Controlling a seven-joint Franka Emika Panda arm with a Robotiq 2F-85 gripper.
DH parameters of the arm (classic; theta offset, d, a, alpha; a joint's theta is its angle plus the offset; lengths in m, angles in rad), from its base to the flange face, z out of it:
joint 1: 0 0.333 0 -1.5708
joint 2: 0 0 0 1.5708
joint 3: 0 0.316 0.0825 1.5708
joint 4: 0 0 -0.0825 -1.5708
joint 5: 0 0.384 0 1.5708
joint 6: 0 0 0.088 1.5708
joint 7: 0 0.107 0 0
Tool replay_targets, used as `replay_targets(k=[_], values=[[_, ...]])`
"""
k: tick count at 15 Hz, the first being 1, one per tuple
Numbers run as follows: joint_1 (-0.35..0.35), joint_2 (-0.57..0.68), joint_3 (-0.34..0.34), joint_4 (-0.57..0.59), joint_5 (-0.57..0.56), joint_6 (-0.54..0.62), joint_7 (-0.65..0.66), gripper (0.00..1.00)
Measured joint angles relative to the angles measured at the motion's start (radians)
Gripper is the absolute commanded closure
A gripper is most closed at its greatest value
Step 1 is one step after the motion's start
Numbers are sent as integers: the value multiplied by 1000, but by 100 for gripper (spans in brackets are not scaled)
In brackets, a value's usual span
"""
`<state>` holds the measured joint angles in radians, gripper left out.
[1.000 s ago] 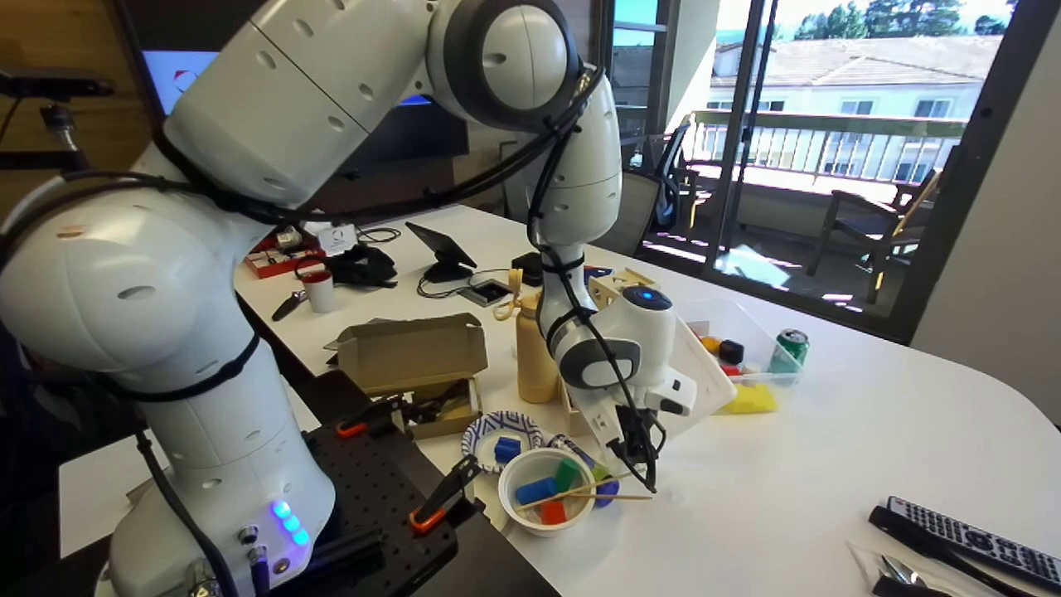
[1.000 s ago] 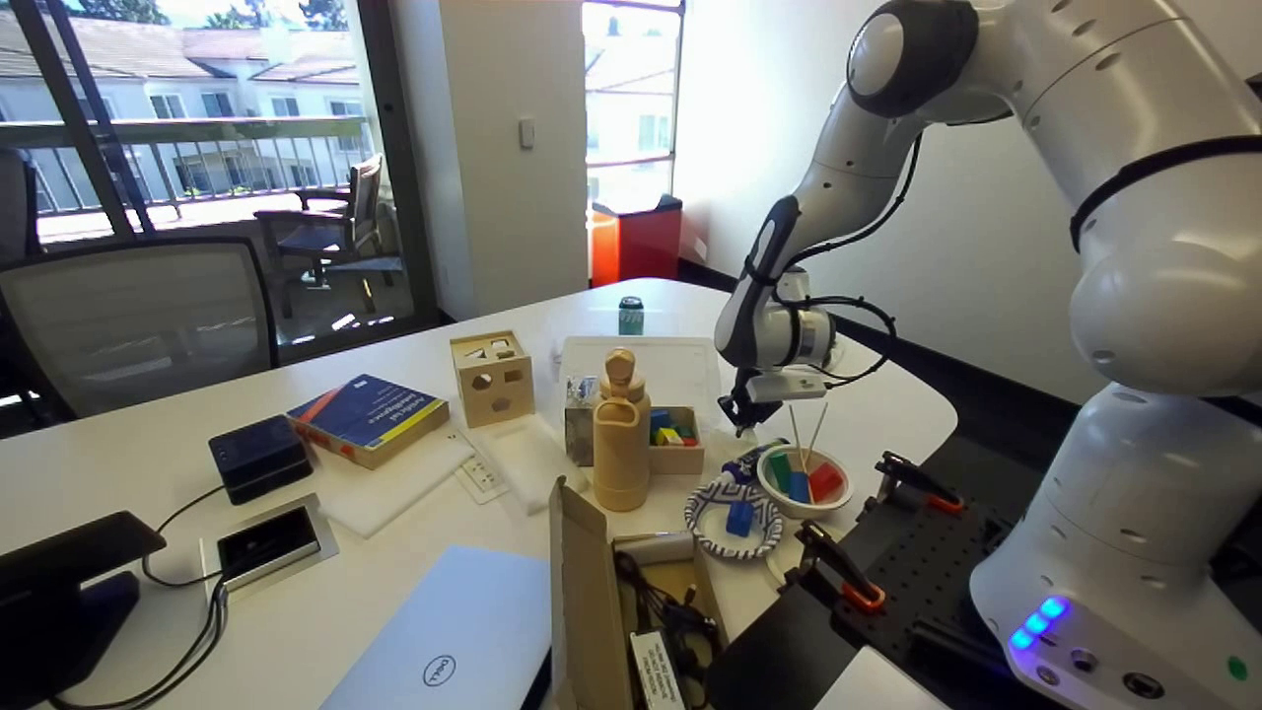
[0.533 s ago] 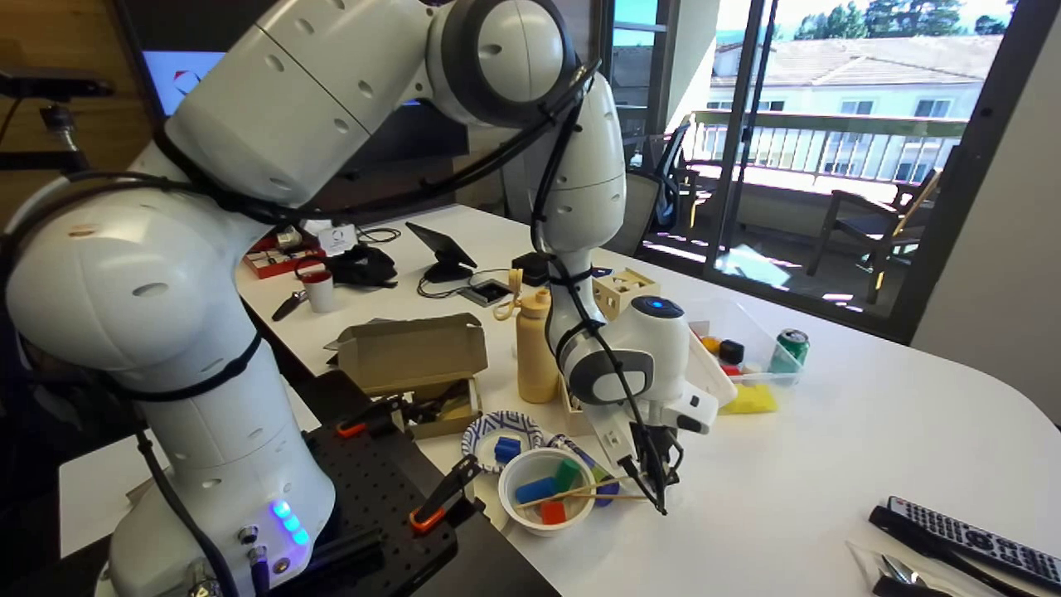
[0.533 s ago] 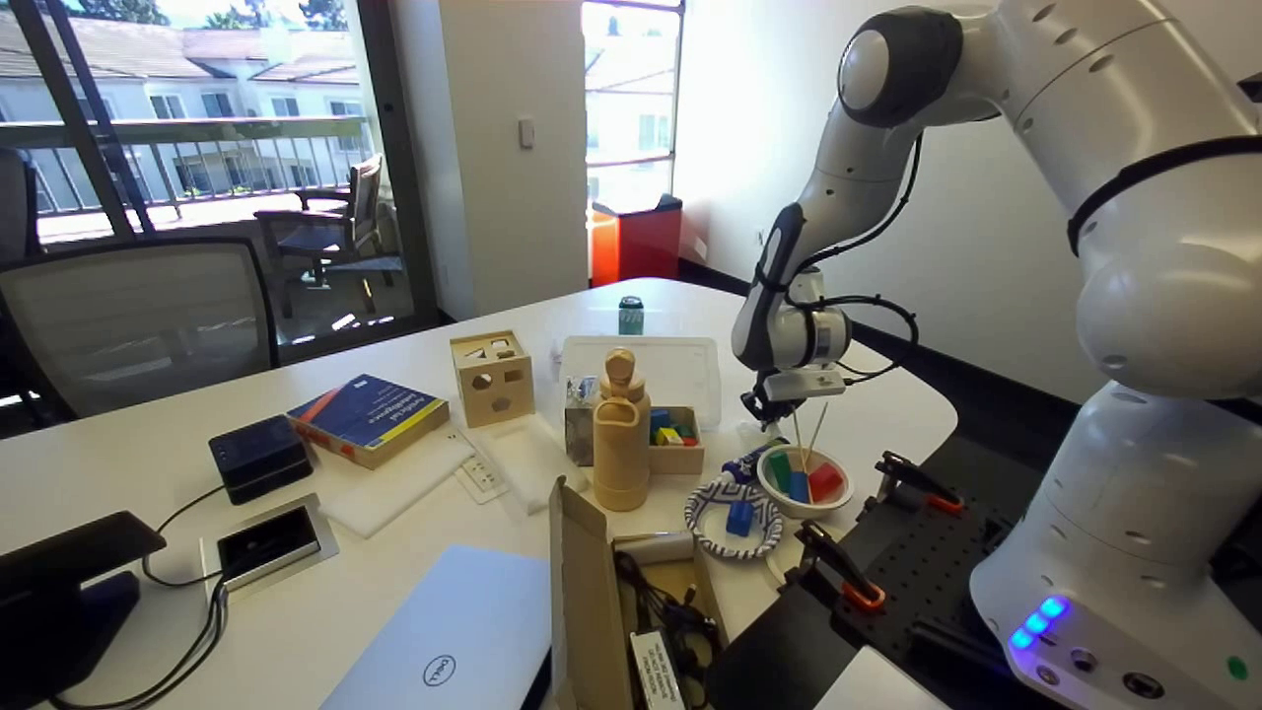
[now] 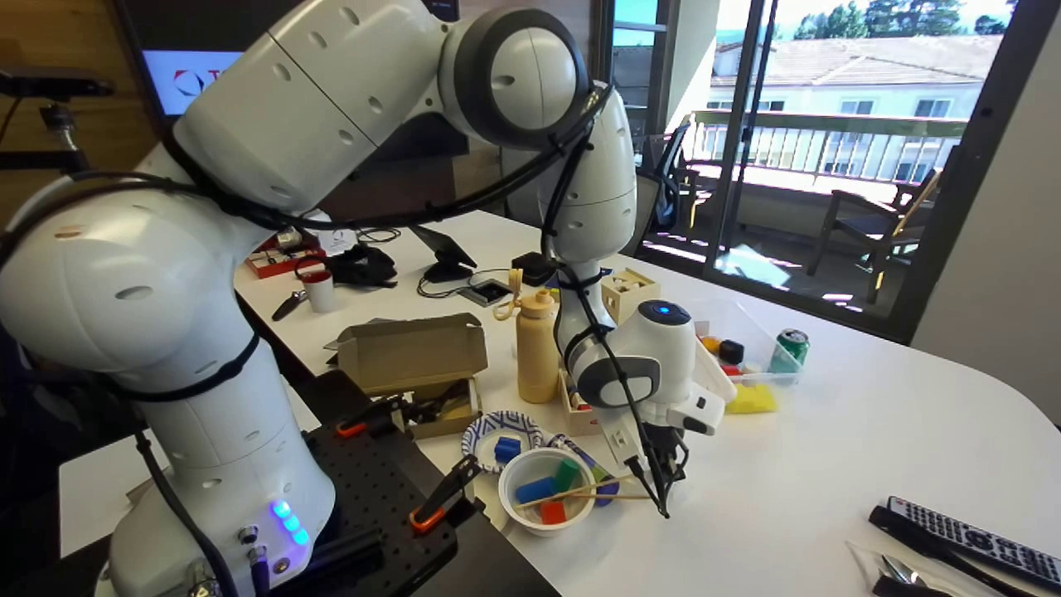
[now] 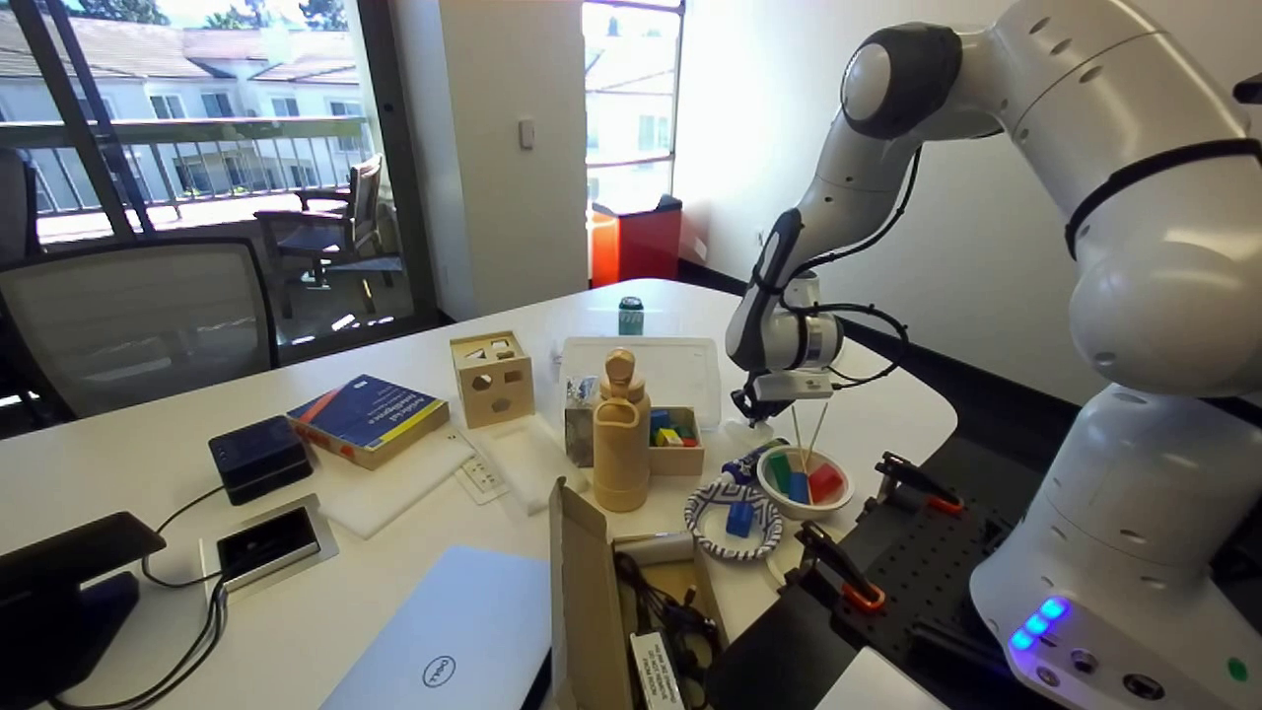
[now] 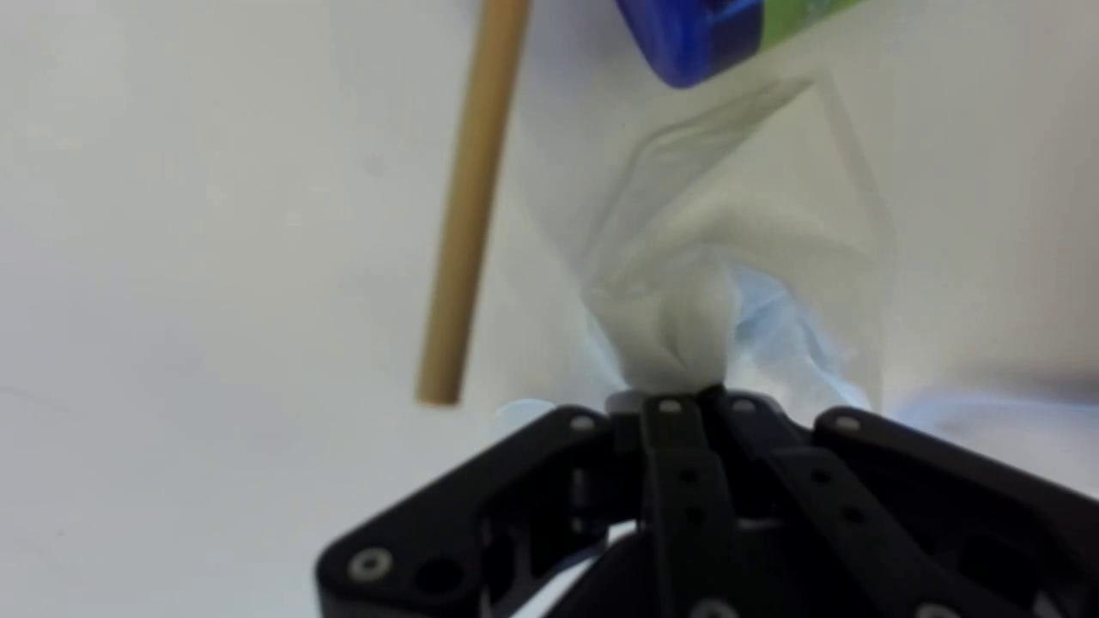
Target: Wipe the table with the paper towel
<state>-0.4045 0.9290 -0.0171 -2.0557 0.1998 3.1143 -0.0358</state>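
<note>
End effector (image 7: 706, 395), one: jaws pinched the gathered part of a paper towel (image 7: 764, 206), presumably so that its loose folds could serve as a pad. Paper towel, one, white: was directly below the jaws, over the desk (image 5: 796, 497); whether it pressed the surface could not be told. Wooden stick (image 7: 470, 206), one of two propped in a bowl (image 5: 518, 473), whose rim apparently bore them: jutted near the paper towel in the wrist view, a likely snag for a wide stroke
</note>
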Motion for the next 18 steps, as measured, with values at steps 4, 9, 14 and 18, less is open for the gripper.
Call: replay_targets(k=[4,9,14,18], values=[[1,2,-17,27,0,-51,6,99],[54,4,-139,42,1,-122,82,99],[73,20,-202,53,1,-87,137,99],[38,28,-167,77,1,-124,128,99]])
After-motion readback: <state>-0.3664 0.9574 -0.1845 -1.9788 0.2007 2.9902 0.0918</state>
